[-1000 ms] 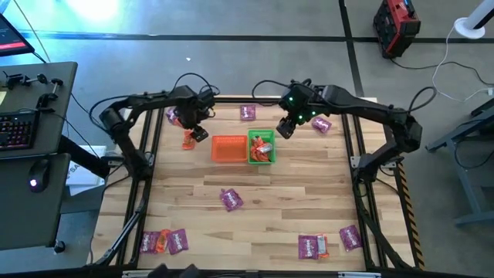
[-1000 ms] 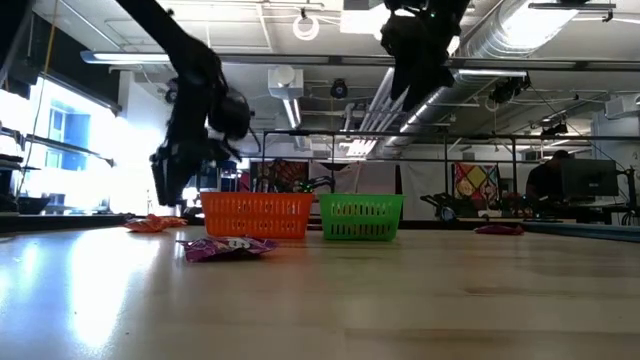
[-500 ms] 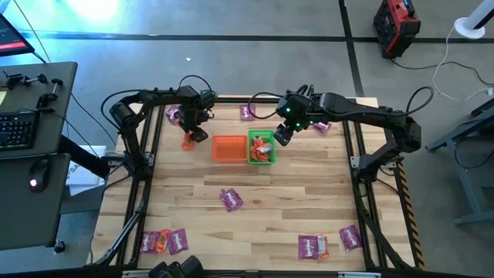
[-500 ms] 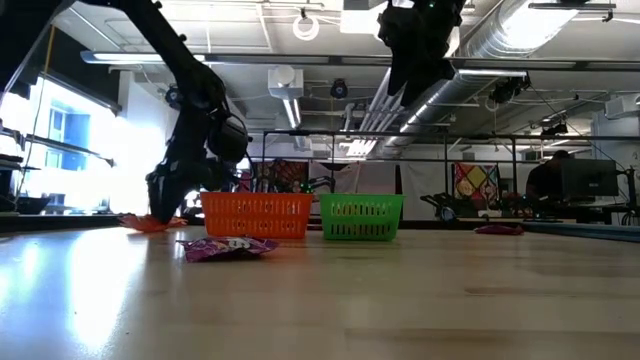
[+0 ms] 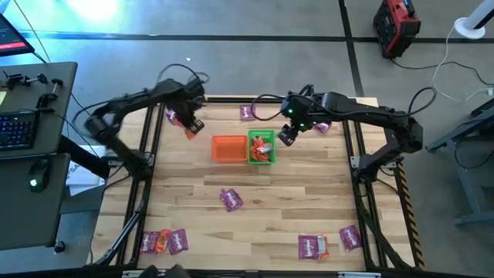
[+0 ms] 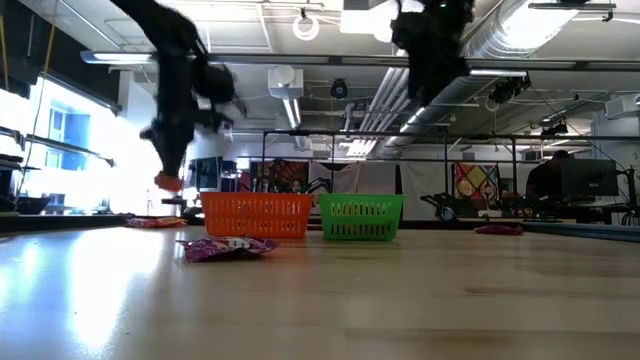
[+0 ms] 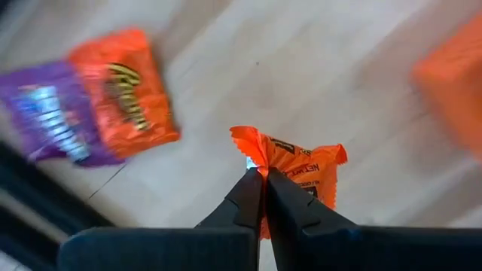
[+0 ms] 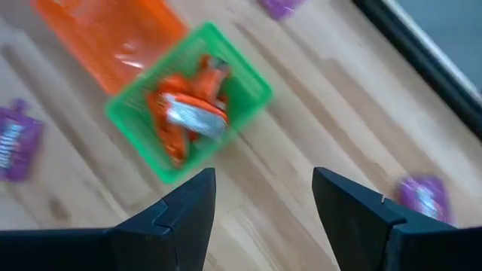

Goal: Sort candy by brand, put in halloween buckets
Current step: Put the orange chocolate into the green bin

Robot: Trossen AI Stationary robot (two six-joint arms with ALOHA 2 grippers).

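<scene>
Item 1: my left gripper (image 7: 262, 175), fingers pinched together on a small flat orange-red wrapped candy packet (image 7: 297, 172); I see it lifted clear of the wooden table (image 5: 270, 197), near the far left corner, beside the orange bucket.

Item 2: my right gripper (image 8: 260, 197), fingers spread wide with nothing between them, hanging above the table just beside the bright green square plastic bucket (image 5: 261, 147).

Item 3: green bucket, holding several orange-red packets (image 8: 184, 113). It touches the orange square plastic bucket (image 5: 228, 148) on its left; I cannot tell what that one holds.

Item 4: loose candy on the table. One purple shiny packet (image 5: 231, 200) mid-table; a purple and an orange-red packet lying together (image 7: 90, 105) under my left arm; further purple packets (image 5: 333, 241) along the near edge and by the far edge.
</scene>
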